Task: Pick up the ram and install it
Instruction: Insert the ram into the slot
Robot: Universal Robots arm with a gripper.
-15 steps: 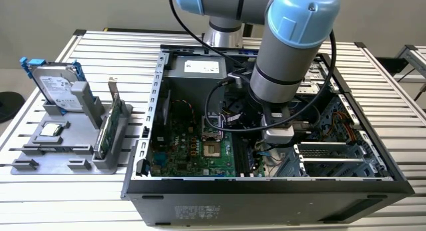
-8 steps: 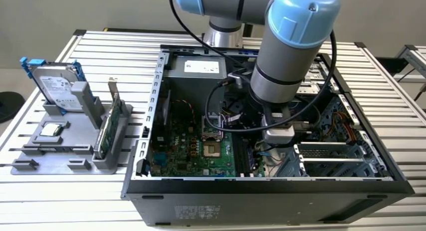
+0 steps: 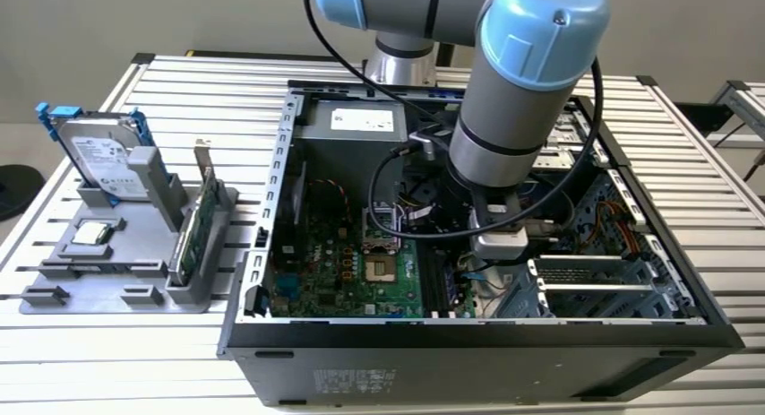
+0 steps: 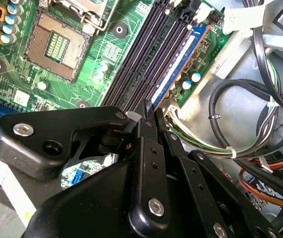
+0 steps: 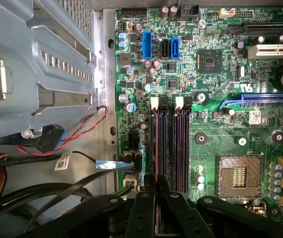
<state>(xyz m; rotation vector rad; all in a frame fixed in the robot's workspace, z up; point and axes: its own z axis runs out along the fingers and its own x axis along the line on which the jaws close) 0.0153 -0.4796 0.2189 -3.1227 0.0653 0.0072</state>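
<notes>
- Ram, the long thin dark blue circuit-board stick, stands on edge in the memory slot nearest the case wall, running from the gripper's tips toward one o'clock in the second wrist view; it sits low and in line with the slot, which I judge as seated or nearly so.
- Black two-finger gripper has its jaws drawn narrow, tips close together over the near end of the stick; whether they pinch the board or only press on it I cannot tell.
- Black empty memory slots lie just beside it, parallel.
- Square silver processor socket lies at three o'clock of the fingertips in the first wrist view.
- Black open computer case surrounds the work; the grey-and-blue arm hides at most the far end of the slot area in the exterior view.
- Grey parts stand lies at nine o'clock of the case.
</notes>
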